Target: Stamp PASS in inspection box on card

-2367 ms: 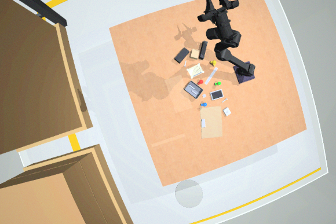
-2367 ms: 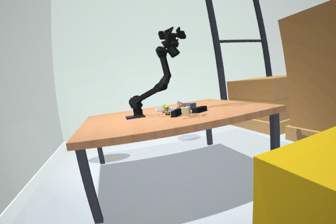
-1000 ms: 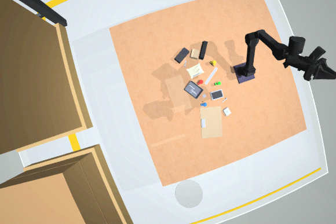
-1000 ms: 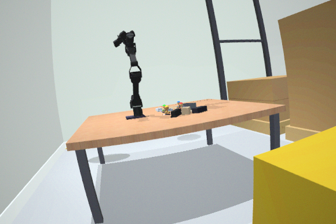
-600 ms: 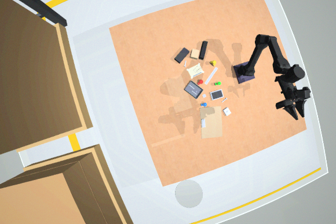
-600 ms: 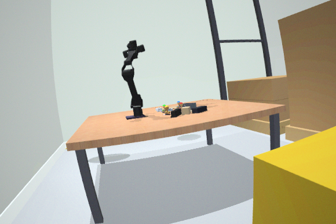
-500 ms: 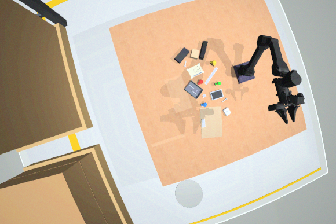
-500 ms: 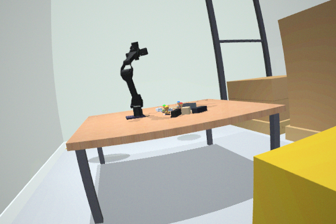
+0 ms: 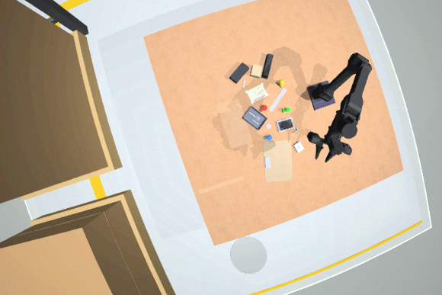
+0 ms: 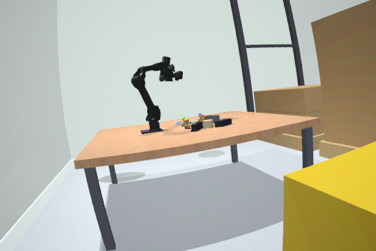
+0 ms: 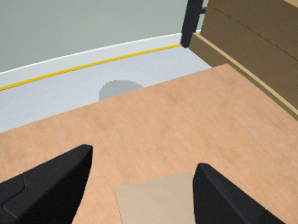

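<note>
My gripper (image 9: pixel 321 159) (image 11: pixel 144 164) is open and empty, raised high above the right part of the bench. Small stamp-like pieces with coloured knobs stand on the bench: yellow (image 9: pixel 280 83) (image 10: pixel 186 120), red (image 9: pixel 264 107), green (image 9: pixel 286 110) (image 10: pixel 183 119) and blue (image 9: pixel 268 137). Which one is the PASS stamp cannot be told. A cream card (image 9: pixel 253 94) with faint printed lines lies near the red one; its box is too small to read. A black pad in a pale frame (image 9: pixel 285 124), perhaps the ink pad, lies below the green piece.
A dark tray (image 9: pixel 254 118) with pale marks lies beside the red piece. A white strip (image 9: pixel 277 100) lies between card and green piece. Two dark blocks (image 9: pixel 239 72) (image 9: pixel 267 65) flank a tan block (image 9: pixel 256 71). A beige sheet (image 9: pixel 280 170) (image 11: pixel 155 200) and white square (image 9: pixel 299 147) lie nearer the gripper.
</note>
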`<state>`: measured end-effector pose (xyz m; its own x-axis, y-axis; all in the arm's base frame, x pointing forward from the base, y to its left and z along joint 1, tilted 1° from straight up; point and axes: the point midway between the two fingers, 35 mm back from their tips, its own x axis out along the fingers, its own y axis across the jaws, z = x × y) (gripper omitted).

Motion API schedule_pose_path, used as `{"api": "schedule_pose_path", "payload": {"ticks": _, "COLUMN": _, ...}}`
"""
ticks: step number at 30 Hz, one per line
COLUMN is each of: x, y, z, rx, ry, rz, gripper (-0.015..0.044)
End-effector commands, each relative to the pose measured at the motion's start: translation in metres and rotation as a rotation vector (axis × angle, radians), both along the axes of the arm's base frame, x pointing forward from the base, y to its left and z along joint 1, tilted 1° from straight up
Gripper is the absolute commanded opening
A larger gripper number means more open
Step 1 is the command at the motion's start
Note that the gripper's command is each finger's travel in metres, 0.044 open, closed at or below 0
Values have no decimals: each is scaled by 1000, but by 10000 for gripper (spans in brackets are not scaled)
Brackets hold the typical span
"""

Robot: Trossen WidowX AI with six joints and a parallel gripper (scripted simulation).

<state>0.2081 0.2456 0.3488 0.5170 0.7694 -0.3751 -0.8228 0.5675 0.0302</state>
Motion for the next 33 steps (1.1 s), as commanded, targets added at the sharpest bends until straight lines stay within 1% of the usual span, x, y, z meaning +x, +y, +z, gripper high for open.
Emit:
{"api": "schedule_pose_path", "payload": {"ticks": 1, "x": 33, "y": -35, "z": -60, "rx": -147, "ry": 189, "rz": -180, "gripper": 210}}
{"api": "schedule_pose_path", "payload": {"ticks": 5, "x": 48, "y": -74, "z": -112, "rx": -270, "ry": 378, "rz": -342, "gripper": 210}}
{"api": "schedule_pose_path", "payload": {"ticks": 9, "x": 49, "y": -120, "z": -159, "rx": -386, "ry": 588, "rz": -509, "gripper": 210}}
{"api": "schedule_pose_path", "payload": {"ticks": 14, "x": 29, "y": -180, "z": -207, "rx": -520, "ry": 882, "rz": -714, "gripper": 210}}
{"api": "schedule_pose_path", "payload": {"ticks": 17, "x": 13, "y": -204, "z": -223, "rx": -575, "ry": 1024, "rz": -800, "gripper": 210}}
{"api": "schedule_pose_path", "payload": {"ticks": 19, "x": 8, "y": -208, "z": -225, "rx": -579, "ry": 1034, "rz": -806, "gripper": 210}}
{"api": "schedule_pose_path", "payload": {"ticks": 33, "x": 9, "y": -208, "z": -230, "rx": -579, "ry": 1034, "rz": -806, "gripper": 210}}
